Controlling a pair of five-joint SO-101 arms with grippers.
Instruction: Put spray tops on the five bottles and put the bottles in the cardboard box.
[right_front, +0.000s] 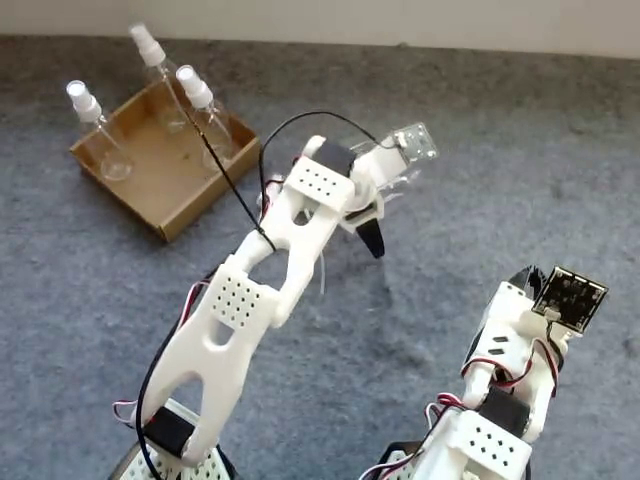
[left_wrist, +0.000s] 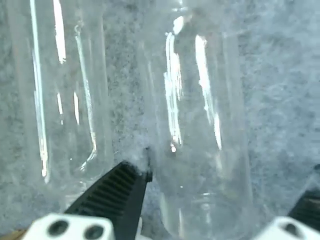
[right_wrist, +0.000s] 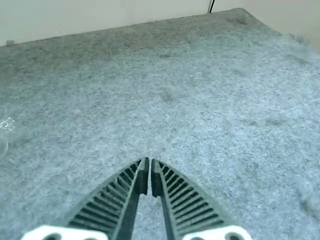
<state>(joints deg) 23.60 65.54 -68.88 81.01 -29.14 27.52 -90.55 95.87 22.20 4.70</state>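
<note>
1. Left gripper (left_wrist: 227, 190): jaws wide, either side of a clear bottle (left_wrist: 200, 125), not clamped on it.
2. Second clear bottle (left_wrist: 65, 100): just beside the first, outside the jaws.
3. Right gripper (right_wrist: 150, 167): jaws nearly together, empty, near right.
4. Cardboard box (right_front: 140, 190): far left, with three spray-topped bottles (right_front: 195, 90) standing inside.

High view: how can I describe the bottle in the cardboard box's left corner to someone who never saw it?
Find the cardboard box at the carpet's far left; three clear bottles with white spray tops stand in it. This bottle stands alone in the leftmost corner, while the other two stand close together at the far side.
</note>
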